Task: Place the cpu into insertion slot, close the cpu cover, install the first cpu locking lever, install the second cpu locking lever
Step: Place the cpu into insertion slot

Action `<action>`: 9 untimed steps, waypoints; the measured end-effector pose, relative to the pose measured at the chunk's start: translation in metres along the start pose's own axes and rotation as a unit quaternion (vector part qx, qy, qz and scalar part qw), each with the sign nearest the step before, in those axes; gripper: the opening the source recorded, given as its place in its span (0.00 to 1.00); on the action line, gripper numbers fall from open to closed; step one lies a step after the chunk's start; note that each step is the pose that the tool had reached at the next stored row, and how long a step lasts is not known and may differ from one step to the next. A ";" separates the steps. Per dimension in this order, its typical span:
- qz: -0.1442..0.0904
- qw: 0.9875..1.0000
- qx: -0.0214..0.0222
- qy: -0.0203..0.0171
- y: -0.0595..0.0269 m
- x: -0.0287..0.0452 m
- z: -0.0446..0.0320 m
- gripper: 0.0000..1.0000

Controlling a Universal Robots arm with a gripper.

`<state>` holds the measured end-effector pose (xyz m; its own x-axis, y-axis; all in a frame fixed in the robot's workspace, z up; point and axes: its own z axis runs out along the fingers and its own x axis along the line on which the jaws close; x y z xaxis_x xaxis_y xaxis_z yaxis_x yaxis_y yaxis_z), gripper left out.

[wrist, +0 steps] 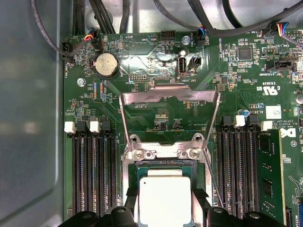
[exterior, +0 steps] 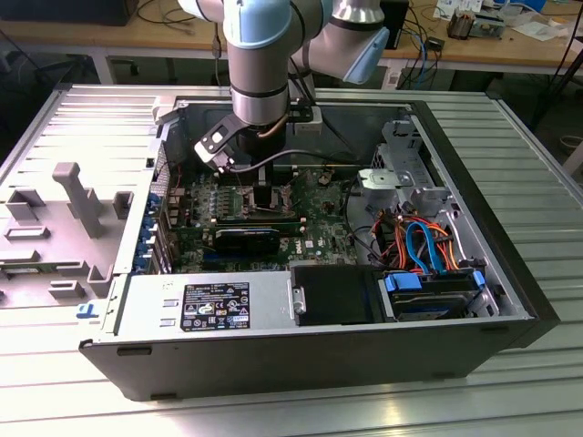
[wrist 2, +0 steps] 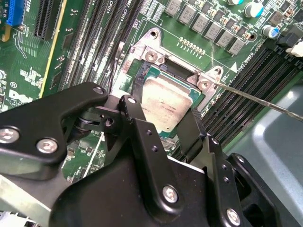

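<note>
The cpu (wrist: 164,201), a square chip with a silver-grey top, lies in the insertion slot (wrist: 130,172) on the green motherboard; it is seen again in the second wrist view (wrist 2: 165,101). My gripper (wrist: 165,210) straddles it, and its black fingers (wrist 2: 137,118) press against two opposite edges of the chip. The cpu cover (wrist: 169,92) is swung open and stands raised beyond the socket. A thin wire locking lever (wrist 2: 265,103) sticks out free beside the socket. In the exterior view the gripper (exterior: 264,191) reaches down into the open computer case.
Long black memory slots (wrist: 92,175) flank the socket on both sides. Black cables (wrist: 94,14) run along the board's far edge. A power supply (exterior: 209,305) and a drive bay with blue and orange cables (exterior: 424,250) fill the case's near side. A grey fixture (exterior: 77,196) stands outside it.
</note>
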<state>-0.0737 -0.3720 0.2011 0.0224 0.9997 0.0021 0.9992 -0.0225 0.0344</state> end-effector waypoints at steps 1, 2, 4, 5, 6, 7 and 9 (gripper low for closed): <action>0.000 1.000 0.000 0.000 0.0000 0.0000 -0.0001 0.53; 0.000 1.000 0.000 0.000 0.0001 0.0001 -0.0008 0.53; 0.000 1.000 0.000 0.000 0.0002 0.0000 -0.0038 0.53; 0.000 1.000 0.000 0.000 0.0003 0.0000 -0.0075 0.53; 0.000 1.000 0.000 0.000 0.0006 0.0001 -0.0088 0.53; 0.000 1.000 0.003 0.000 0.0043 0.0001 -0.0079 0.53; 0.000 1.000 0.006 0.000 0.0077 0.0002 -0.0058 0.53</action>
<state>-0.0662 -0.3719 0.2072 0.0229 0.9997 0.0013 0.9995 -0.0229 0.0215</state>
